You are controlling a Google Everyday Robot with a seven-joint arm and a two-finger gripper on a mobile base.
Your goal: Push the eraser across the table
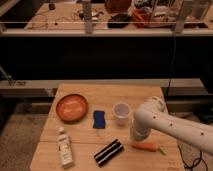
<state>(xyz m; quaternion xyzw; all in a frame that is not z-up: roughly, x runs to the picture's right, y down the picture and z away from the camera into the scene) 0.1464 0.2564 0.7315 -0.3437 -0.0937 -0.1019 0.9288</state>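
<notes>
Presently, the eraser (108, 152) is seen near the front edge of the counter (82, 136), its long axis slanted from near-left to far-right. Just to its right in the view and slightly farther back, the closed pincer (136, 135) is poised low, with nothing seen gripped.

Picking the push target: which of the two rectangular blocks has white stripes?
The black eraser near the front edge, left of the shut gripper by the carrot; the blue block behind it is plain.
</notes>
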